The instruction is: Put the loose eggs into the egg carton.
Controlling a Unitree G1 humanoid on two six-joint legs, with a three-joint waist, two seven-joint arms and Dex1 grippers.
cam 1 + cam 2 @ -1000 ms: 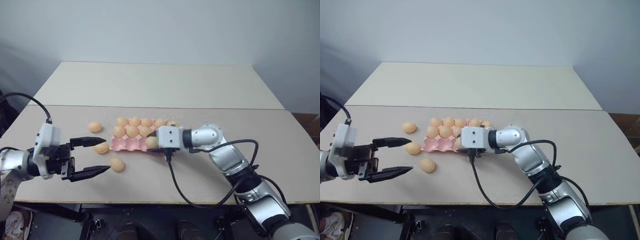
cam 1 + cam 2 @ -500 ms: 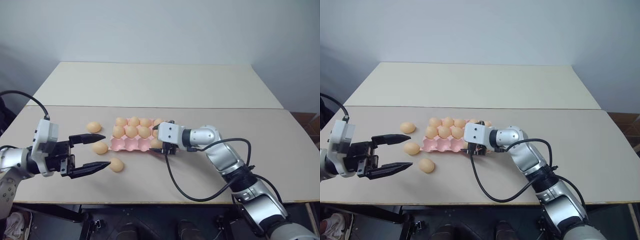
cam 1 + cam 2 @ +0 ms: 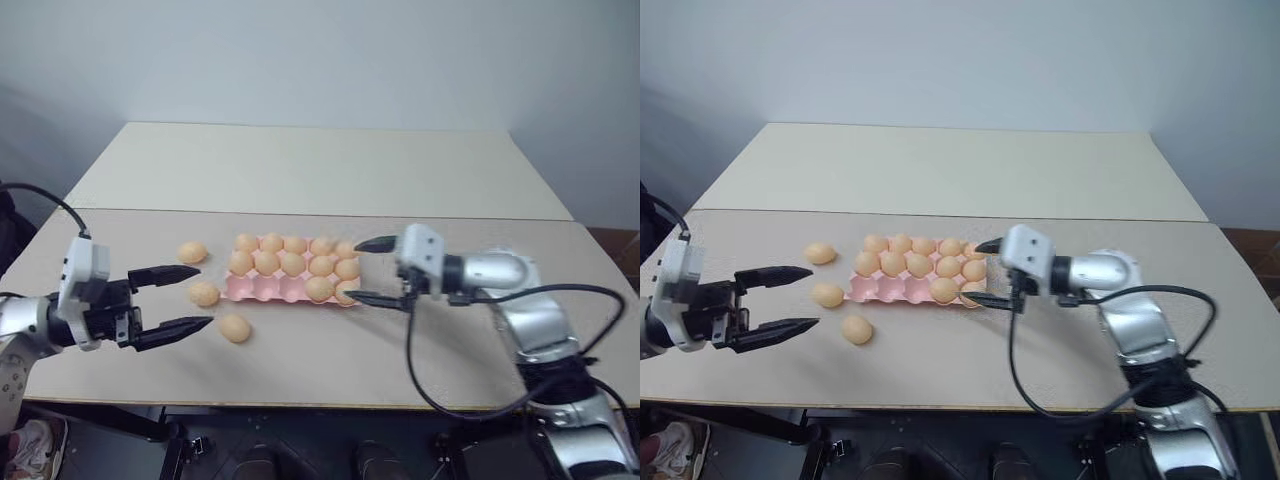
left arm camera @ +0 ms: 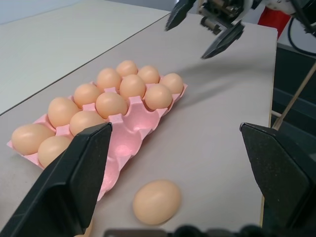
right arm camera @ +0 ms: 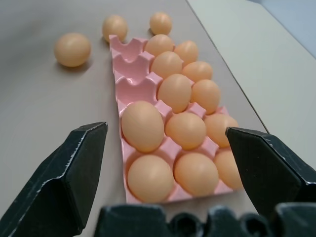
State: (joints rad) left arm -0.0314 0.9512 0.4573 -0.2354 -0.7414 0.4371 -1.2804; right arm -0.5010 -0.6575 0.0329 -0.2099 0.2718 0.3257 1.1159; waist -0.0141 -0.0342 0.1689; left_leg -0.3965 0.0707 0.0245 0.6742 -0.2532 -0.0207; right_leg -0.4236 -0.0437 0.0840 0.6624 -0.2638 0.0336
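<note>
The pink egg carton (image 3: 262, 290) lies mid-table with several tan eggs in it; three front cups at its left end (image 5: 129, 89) are bare. Three loose eggs lie on the table to its left: one at the back (image 3: 192, 252), one by the carton's left end (image 3: 204, 294), one nearer the front (image 3: 235, 328). My left gripper (image 3: 206, 296) hovers open left of them, its fingers (image 4: 74, 182) wide apart, the nearest egg (image 4: 156, 201) between and ahead. My right gripper (image 3: 351, 270) stands open just off the carton's right end, holding nothing.
The table is two pale boards with a seam (image 3: 500, 218) running behind the carton. A black cable (image 3: 420, 380) loops from my right arm over the table's front edge. Bare table lies right of the carton and on the back board (image 3: 320, 165).
My right gripper, shut on an egg over the carton's front row a second ago, has opened, left the egg in a front cup and drawn back to the right. The left gripper has stayed put.
</note>
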